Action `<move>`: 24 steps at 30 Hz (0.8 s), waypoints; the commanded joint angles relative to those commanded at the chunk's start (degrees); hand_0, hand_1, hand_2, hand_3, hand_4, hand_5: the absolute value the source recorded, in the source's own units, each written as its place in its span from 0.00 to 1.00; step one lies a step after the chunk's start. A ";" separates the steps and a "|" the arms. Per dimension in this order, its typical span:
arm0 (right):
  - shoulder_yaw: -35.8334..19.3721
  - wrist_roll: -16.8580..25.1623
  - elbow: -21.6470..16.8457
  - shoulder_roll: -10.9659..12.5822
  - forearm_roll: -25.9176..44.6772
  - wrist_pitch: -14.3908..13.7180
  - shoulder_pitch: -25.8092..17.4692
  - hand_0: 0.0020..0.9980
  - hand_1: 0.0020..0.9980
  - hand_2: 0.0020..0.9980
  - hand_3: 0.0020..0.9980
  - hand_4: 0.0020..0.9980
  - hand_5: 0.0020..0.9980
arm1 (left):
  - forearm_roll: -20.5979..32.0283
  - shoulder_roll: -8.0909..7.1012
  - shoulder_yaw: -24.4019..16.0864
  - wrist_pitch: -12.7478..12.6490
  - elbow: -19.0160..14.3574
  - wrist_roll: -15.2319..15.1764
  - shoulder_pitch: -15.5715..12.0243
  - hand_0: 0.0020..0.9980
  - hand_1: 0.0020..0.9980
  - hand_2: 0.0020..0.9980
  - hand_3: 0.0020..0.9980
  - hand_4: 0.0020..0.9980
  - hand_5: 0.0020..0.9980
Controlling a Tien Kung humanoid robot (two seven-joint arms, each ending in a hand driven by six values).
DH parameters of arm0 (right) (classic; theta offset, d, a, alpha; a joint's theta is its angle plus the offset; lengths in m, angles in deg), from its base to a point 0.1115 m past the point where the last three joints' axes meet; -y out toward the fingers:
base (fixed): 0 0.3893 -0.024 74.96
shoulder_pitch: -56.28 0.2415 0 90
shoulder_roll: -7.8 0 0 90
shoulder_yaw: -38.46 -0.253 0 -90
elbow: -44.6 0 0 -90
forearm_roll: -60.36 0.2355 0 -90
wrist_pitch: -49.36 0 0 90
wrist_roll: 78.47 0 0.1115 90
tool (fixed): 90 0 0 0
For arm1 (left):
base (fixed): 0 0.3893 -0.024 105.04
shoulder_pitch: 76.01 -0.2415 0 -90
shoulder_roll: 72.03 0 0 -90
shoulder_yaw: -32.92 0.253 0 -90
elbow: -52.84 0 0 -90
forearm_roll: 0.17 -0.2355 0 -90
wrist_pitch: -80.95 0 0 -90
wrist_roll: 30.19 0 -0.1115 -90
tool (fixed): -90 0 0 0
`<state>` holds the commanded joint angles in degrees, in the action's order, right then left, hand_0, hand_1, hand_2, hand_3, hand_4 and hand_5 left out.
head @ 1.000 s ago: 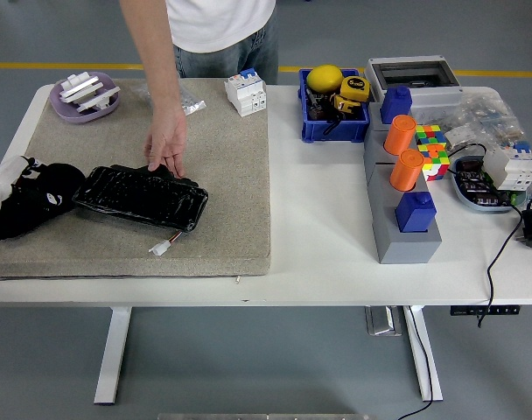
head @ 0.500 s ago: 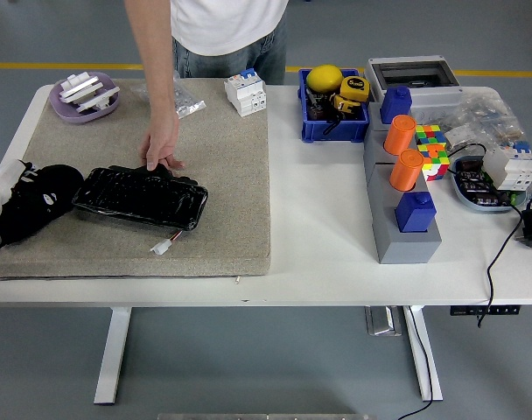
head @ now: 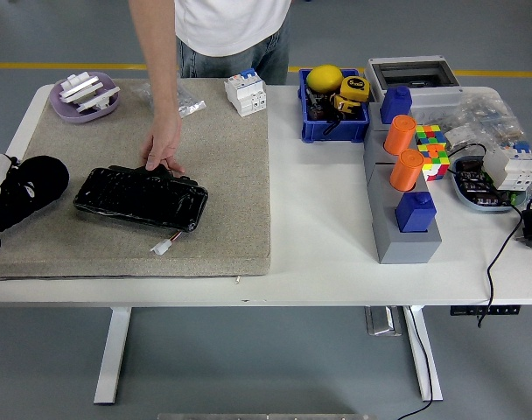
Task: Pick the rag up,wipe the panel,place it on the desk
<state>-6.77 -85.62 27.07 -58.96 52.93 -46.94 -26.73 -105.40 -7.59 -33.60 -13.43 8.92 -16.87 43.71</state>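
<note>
Left hand (head: pixel 25 188): white, at the left edge of the beige mat (head: pixel 222 175), just beside the panel's left end but apart from it; its fingers look curled, but whether they hold anything is hard to judge in the black there.
Right hand: out of view.
Panel (head: pixel 141 197): a glossy black slab lying flat on the mat, left of centre, slightly slanted, with a small white connector (head: pixel 161 247) on short wires just beside its near right corner.
Rag: can't be made out for certain, so where it is can't be told.
Person's hand (head: pixel 164 147): reaches down from the far side, fingertips resting on the panel's far edge.
Purple dish (head: pixel 84 96): on the mat's far left corner, holding white parts.
White breaker (head: pixel 246 92): upright at the mat's far right corner.
Blue bin (head: pixel 332 105): right of the breaker, holding a yellow object and a tape measure.
Grey fixture (head: pixel 404 206): on the bare table to the right, carrying two orange cylinders and blue blocks.
</note>
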 joint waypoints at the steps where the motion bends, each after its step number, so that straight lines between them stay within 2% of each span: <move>1: 0.08 -0.02 0.01 0.01 0.03 0.01 0.01 0.75 0.62 0.62 0.56 0.91 0.42 | -0.71 0.07 -1.18 -0.34 -1.08 0.35 -0.50 0.26 0.52 0.70 0.56 0.00 0.00; 5: -0.30 0.03 0.02 0.01 -0.12 -0.02 -0.12 0.75 0.62 0.62 0.56 0.91 0.42 | -3.69 0.44 -4.64 -1.86 -6.77 1.91 -2.74 0.24 0.52 0.70 0.55 0.00 0.00; 9: -0.30 0.09 0.10 -0.06 -0.01 0.09 -0.26 0.75 0.62 0.62 0.56 0.91 0.42 | -4.68 1.19 -4.26 -3.94 -11.16 2.71 -3.27 0.25 0.52 0.69 0.54 0.00 0.00; 16: -0.61 0.34 -0.06 0.03 -0.39 -0.14 0.07 0.75 0.62 0.62 0.56 0.91 0.42 | -4.89 3.17 -1.48 -6.94 -11.04 3.56 -2.73 0.25 0.52 0.69 0.54 0.00 0.00; 24: -0.69 0.27 0.20 0.06 -0.12 0.07 -0.26 0.75 0.62 0.62 0.56 0.91 0.42 | -5.12 3.93 -0.27 -8.04 -12.22 4.22 -3.38 0.25 0.51 0.68 0.53 0.00 0.00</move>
<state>-7.46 -85.35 27.26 -58.90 52.81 -46.88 -26.99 -110.52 -3.66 -33.87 -21.47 -3.30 -12.65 40.33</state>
